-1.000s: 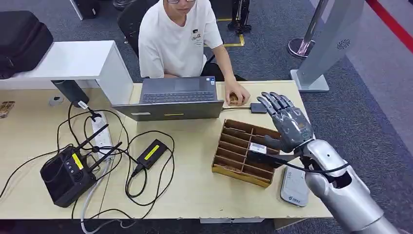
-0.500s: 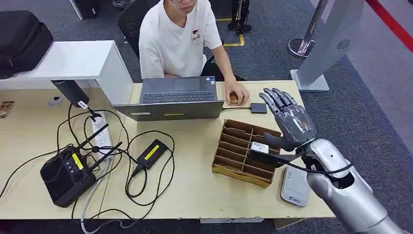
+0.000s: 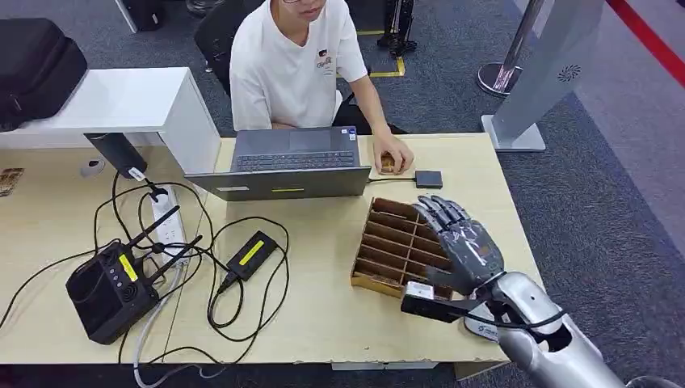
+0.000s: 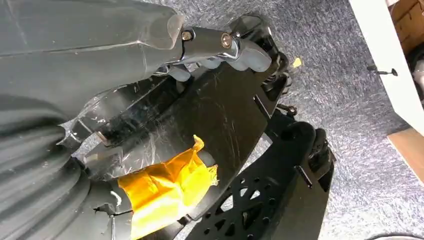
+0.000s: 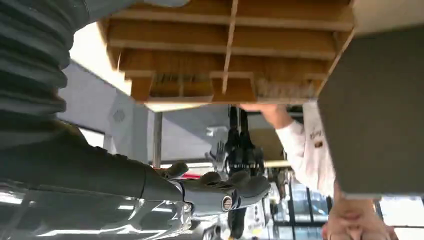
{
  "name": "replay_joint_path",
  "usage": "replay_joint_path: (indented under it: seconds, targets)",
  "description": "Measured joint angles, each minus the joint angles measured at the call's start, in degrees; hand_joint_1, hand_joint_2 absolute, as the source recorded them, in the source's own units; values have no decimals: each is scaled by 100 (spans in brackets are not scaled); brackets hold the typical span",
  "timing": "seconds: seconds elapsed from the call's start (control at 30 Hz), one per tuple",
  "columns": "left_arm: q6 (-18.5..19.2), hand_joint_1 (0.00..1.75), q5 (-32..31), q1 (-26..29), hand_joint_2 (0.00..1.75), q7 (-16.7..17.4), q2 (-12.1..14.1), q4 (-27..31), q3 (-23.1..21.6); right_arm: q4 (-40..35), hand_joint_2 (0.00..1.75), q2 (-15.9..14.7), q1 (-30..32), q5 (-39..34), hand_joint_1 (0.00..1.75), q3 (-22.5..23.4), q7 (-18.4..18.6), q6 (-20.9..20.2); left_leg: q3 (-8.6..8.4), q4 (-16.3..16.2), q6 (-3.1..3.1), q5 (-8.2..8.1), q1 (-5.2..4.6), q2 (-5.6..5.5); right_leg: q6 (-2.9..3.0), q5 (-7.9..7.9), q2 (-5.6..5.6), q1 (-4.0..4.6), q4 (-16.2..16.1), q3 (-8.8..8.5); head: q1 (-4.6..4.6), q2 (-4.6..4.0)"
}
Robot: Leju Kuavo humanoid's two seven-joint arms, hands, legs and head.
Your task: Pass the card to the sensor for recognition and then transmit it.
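My right hand [image 3: 462, 247] hovers over the near right corner of the wooden slotted box [image 3: 386, 240]. It holds nothing, and its fingers are spread. In the right wrist view the laptop's lid is a large grey rectangle beside the box [image 5: 230, 50]. The white-grey sensor pad [image 3: 480, 329] lies on the table just right of the box, mostly hidden under my forearm. My left hand [image 4: 220, 45] hangs beside my body with its fingers extended and nothing in them.
A person in a white shirt [image 3: 291, 65] sits at the far side behind a laptop [image 3: 291, 162], one hand on a small brown patterned card. A small black box [image 3: 428, 179], a power strip, cables, an adapter [image 3: 253, 254] and a black router [image 3: 109, 291] lie on the table.
My right hand has drawn back toward the table's near edge, from the box's far right side to its near right corner beside the sensor pad.
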State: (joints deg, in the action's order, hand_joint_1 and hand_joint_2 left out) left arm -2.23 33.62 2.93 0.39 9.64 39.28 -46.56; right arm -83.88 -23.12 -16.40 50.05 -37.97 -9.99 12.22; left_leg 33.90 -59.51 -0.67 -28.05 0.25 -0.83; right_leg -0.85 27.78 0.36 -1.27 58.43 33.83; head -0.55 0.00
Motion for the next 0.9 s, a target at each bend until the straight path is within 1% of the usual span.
replay_joint_path:
  seconds: [0.13,0.23,0.37,0.5,0.57,0.7,0.9]
  targets:
    - [0,0,0,-7,175,18,0,0,0,249,175,223,80,42,0,-83,29,101,0,1,0,0,0,1,1,1,1,0,0,0,0,0]
    - [0,0,-13,-37,175,66,-4,0,0,455,175,402,84,101,0,-116,81,289,0,1,0,0,0,0,1,1,0,0,0,0,0,0]
    - [9,0,-46,-64,175,70,-20,0,0,612,175,557,83,160,0,-107,138,516,0,0,0,0,0,1,0,1,1,0,0,0,0,0]
    - [13,0,-92,-103,175,85,-42,0,0,699,175,721,85,345,0,17,225,998,0,0,0,0,-1,0,0,1,1,-1,0,0,0,0]
    - [13,0,-114,-115,175,87,-52,0,0,712,175,780,84,391,0,107,247,1139,0,0,0,0,-1,0,0,1,1,0,0,0,0,0]
    - [22,0,-151,-126,175,87,-76,-2,0,728,175,846,84,470,0,304,291,1274,0,0,0,0,-1,0,0,1,1,-1,0,0,0,0]
    - [55,0,-175,-138,175,122,-79,-2,0,743,175,872,83,494,0,553,295,1268,0,0,0,0,-1,1,0,1,1,-1,0,0,0,0]
